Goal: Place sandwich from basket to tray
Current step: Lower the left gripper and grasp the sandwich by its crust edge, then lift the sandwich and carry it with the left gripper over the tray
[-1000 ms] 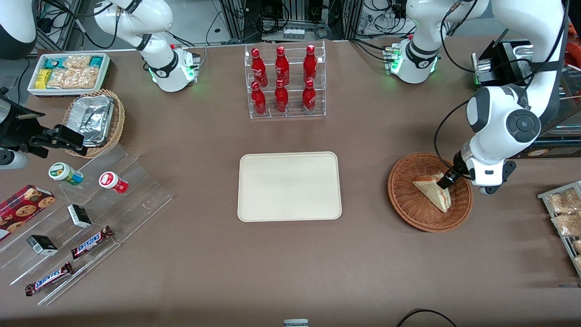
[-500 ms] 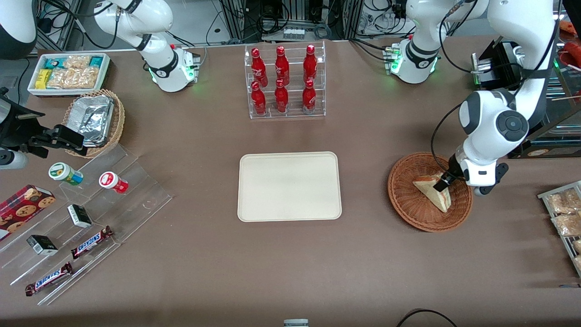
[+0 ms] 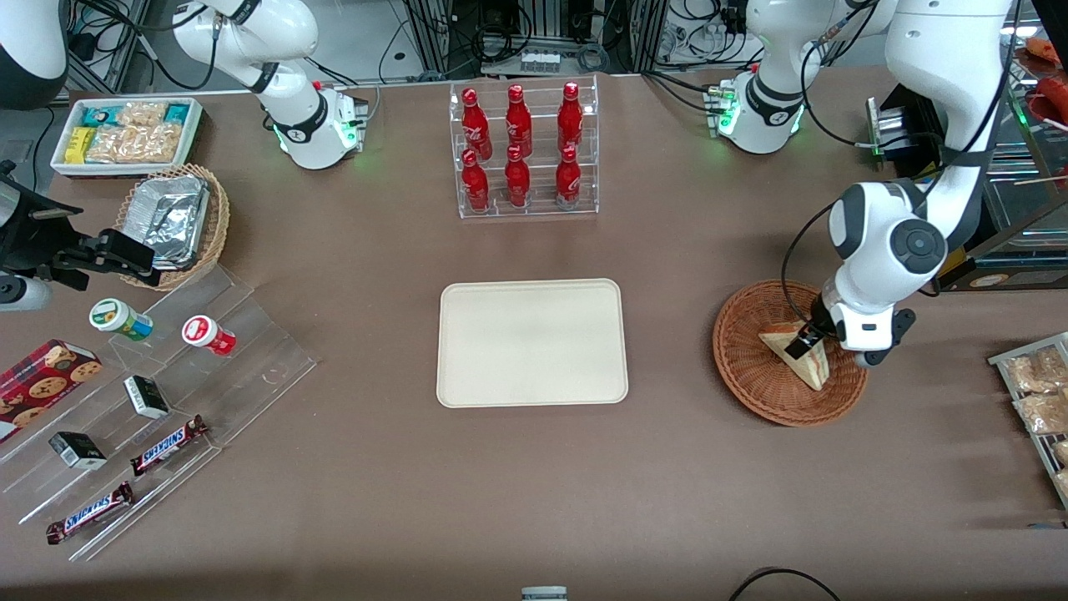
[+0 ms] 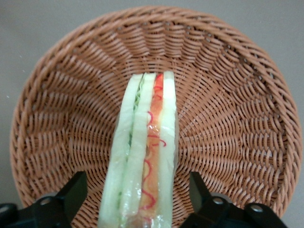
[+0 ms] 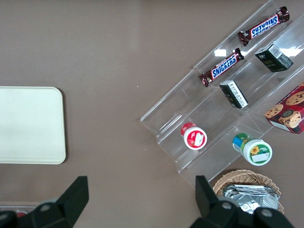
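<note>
1. The sandwich (image 3: 799, 356) stands on edge inside the basket (image 3: 751, 367), its red and green filling layers facing up toward the wrist camera (image 4: 142, 161).
2. The gripper (image 3: 808, 340) is coming down above the basket, its fingers (image 4: 71, 197) spread wide, one on each side of the sandwich and clear of the wrap, so nothing is gripped.
3. The woven basket wall (image 4: 228, 85) rings the sandwich all round in the wrist view.
4. The tray (image 3: 532, 342) lies flat on the brown table (image 3: 534, 484), well apart from the basket, toward the parked arm's end; bare tabletop lies between them.
5. A clear rack of red bottles (image 3: 521, 150) stands farther from the front camera than the tray.
6. A rack of wrapped snacks (image 3: 1035, 392) sits near the basket, at the working arm's table edge.
</note>
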Controlling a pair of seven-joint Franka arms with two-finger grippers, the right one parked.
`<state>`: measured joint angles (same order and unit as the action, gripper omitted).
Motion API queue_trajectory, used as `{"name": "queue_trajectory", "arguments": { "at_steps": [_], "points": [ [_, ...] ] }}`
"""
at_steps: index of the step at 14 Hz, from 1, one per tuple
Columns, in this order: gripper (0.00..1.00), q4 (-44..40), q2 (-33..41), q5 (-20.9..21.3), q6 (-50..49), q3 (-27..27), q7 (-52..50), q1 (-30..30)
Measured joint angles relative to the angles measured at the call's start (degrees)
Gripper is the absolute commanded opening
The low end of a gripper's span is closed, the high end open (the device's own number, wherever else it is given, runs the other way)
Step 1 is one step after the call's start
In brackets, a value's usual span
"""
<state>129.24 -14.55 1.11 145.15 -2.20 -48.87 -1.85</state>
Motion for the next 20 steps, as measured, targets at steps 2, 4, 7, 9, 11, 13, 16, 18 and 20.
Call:
{"name": "queue_trajectory", "arguments": {
  "at_steps": [2,4,7,9,11,13,16,18,20],
  "points": [
    [0.0,-0.01,-0.24,0.0,0.2,0.0,-0.33,-0.24],
    [0.0,-0.16,-0.16,0.0,0.19,0.01,-0.35,-0.24],
    [0.0,-1.47,1.02,3.17,-3.93,-0.02,-0.32,-0.75],
    [0.0,-4.71,3.08,4.63,-12.18,-0.16,-0.33,-2.6],
    [0.0,-10.92,4.96,4.72,-22.56,-0.51,-0.34,-6.28],
    [0.0,-19.2,5.18,4.67,-31.27,-0.8,-1.03,-11.73],
    [0.0,-28.5,2.51,2.72,-35.75,-1.0,-1.66,-20.03],
    [0.0,-32.53,-1.16,0.58,-35.06,-1.05,-2.18,-24.17],
    [0.0,-36.43,-5.84,-1.46,-32.49,-1.09,-2.76,-27.15]
  ]
}}
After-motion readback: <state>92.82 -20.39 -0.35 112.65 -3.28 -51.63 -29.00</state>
